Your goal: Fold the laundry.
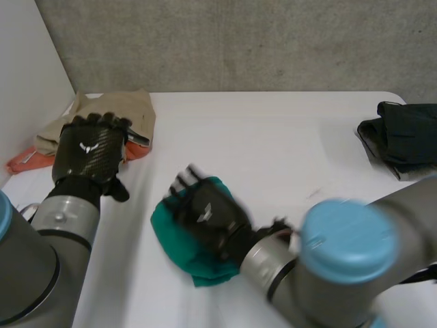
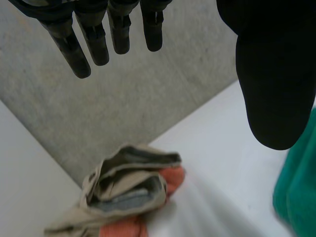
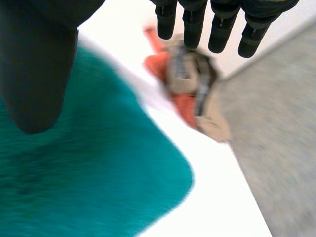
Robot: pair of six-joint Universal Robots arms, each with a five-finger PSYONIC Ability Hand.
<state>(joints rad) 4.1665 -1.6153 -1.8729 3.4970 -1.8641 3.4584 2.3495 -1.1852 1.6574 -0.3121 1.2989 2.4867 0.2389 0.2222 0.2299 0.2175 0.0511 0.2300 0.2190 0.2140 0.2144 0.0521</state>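
Observation:
A folded green cloth (image 1: 174,240) lies on the white table (image 1: 273,150) near its front. My right hand (image 1: 208,212) hovers just above it, palm down, fingers straight and open, holding nothing. In the right wrist view the green cloth (image 3: 89,173) spreads under the palm and thumb (image 3: 39,64). My left hand (image 1: 89,154) is open over the table's left side, beside a pile of folded beige cloth (image 1: 133,109) on orange cloth (image 1: 20,162). In the left wrist view that beige cloth (image 2: 126,185) lies well beyond the straight fingers (image 2: 94,44), and the green cloth (image 2: 298,192) is beside the thumb.
A dark crumpled garment (image 1: 403,133) lies at the table's far right edge. A grey wall (image 1: 239,41) runs behind the table, and a white panel (image 1: 24,82) closes its left side. The beige and orange pile (image 3: 192,84) sits past my right hand's fingertips.

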